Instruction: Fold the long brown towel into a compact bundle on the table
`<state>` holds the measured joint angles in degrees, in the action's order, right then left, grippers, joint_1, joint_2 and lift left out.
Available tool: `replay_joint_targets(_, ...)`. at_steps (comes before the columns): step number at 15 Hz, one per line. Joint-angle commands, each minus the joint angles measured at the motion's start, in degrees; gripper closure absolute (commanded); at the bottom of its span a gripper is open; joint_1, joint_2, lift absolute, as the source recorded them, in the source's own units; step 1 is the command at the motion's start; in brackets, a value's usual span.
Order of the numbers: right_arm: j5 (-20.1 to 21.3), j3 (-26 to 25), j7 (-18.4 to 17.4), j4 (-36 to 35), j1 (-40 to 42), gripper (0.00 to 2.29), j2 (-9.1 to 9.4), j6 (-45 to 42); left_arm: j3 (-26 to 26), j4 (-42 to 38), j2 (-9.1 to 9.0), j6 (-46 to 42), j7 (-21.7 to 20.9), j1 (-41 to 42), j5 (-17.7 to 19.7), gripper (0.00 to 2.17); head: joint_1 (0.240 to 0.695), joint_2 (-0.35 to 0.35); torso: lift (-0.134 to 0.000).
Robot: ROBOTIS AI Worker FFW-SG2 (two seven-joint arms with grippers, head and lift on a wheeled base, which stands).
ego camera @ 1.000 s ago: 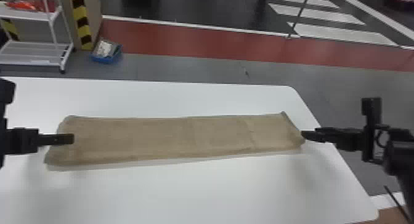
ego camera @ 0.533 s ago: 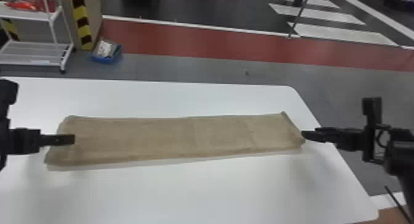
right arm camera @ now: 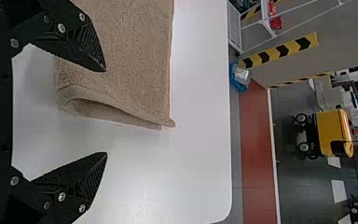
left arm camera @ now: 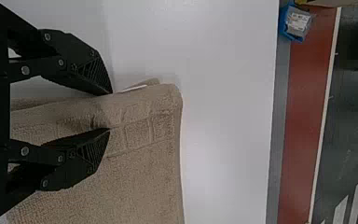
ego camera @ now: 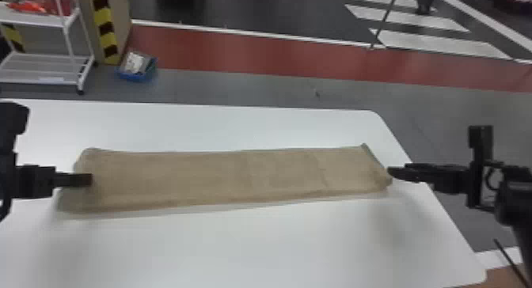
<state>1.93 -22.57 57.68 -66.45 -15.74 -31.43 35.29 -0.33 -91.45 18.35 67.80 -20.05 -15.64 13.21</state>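
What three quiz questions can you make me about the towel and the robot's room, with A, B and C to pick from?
1. Where is the blue bin?
A) on the floor, past the table
B) on a shelf
C) on the table

2. What colour is the towel?
A) red
B) blue
C) brown

3. How is the right gripper?
A) shut on the towel
B) open
C) holding a cup

Answers:
1. A: the head view shows it down on the floor, beyond the table's far edge.
2. C: the long strip on the white table is brown.
3. B: its two fingers stand wide apart by the towel's end, with nothing gripped.
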Motion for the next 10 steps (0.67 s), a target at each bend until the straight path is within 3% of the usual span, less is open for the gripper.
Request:
replay_joint_targets(1,-0.3,-0.5,0.1,0.0,0.0,0.29,-0.13,-0.2,-0.2,0.0,-0.07,0.7,0.1,-0.1,0.1,1.41,0.695,-0.244,-0.123)
replay_joint_targets(2,-0.8,-0.5,0.2,0.0,0.1,0.29,-0.13,-0.2,-0.1,0.0,-0.25,1.2,0.3,-0.1,0.1,1.71,0.695,-0.246,-0.123)
replay_joint_targets(5,-2.5,-1.2,0.3,-2.4,1.3,0.29,-0.04,0.7,0.4,-2.0,-0.25,3.4,0.0,0.1,1.3,1.74,0.695,-0.250,-0.123)
replay_joint_targets(10,-4.2,-3.6,0.8,-12.0,4.1,0.27,3.21,3.9,2.5,-6.0,-0.25,7.0,-0.1,-0.1,7.3,1.74,0.695,-0.255,-0.123)
